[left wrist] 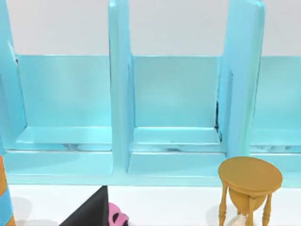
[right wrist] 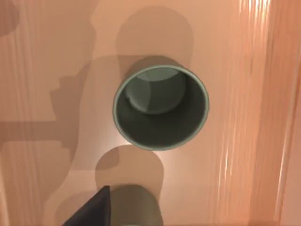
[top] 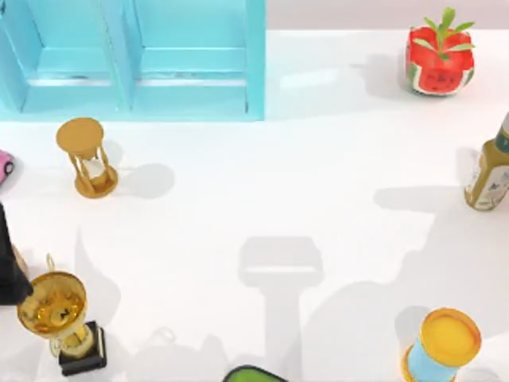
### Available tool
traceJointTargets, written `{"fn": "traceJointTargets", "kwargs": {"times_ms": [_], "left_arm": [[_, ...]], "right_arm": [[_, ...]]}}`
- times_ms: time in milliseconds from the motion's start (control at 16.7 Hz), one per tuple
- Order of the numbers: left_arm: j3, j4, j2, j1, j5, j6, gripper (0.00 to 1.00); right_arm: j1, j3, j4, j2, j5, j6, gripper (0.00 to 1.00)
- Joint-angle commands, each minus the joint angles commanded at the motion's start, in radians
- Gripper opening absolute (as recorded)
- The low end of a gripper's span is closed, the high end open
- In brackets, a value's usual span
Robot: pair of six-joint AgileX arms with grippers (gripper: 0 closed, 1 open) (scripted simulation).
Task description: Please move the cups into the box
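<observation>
A dark grey cup (right wrist: 160,109) stands upright with its mouth open toward the right wrist camera, on an orange-brown surface. The rim of a second cup (right wrist: 138,205) is cut off by the picture's edge, and one dark finger (right wrist: 94,211) of my right gripper lies beside it; I cannot tell whether they touch. The light blue box (top: 256,64) with open compartments stands at the table's back left, its dividers (left wrist: 120,94) facing the left wrist camera. My left arm (top: 9,263) sits at the table's left edge, one dark finger (left wrist: 91,212) in its wrist view.
A golden hourglass (top: 86,157) stands before the box. A golden trophy (top: 57,314) is front left, a pink object (top: 4,165) at the left edge. A watermelon-like pot (top: 439,62) stands back right, a bottle (top: 489,179) at right, and a yellow-lidded blue can (top: 441,346) front right.
</observation>
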Motion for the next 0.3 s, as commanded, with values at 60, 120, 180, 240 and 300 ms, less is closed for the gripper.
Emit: {"fn": "traceJointTargets", "kwargs": {"times_ms": [60,120,180,240,300], "left_arm": [[0.0,0.0,0.0,0.0,0.0,0.0,1.0],[0.0,0.0,0.0,0.0,0.0,0.0,1.0],[0.0,0.0,0.0,0.0,0.0,0.0,1.0],[0.0,0.0,0.0,0.0,0.0,0.0,1.0],[0.0,0.0,0.0,0.0,0.0,0.0,1.0]], "right_arm": [[0.0,0.043,-0.042,0.001,-0.001,-0.001,1.0],[0.001,0.079,-0.078,0.001,-0.001,-0.001,1.0],[0.001,0.106,-0.105,0.001,-0.001,-0.001,1.0],[0.002,0.122,-0.121,0.001,-0.001,-0.001,1.0],[0.002,0.128,-0.128,0.0,-0.001,-0.001,1.0]]}}
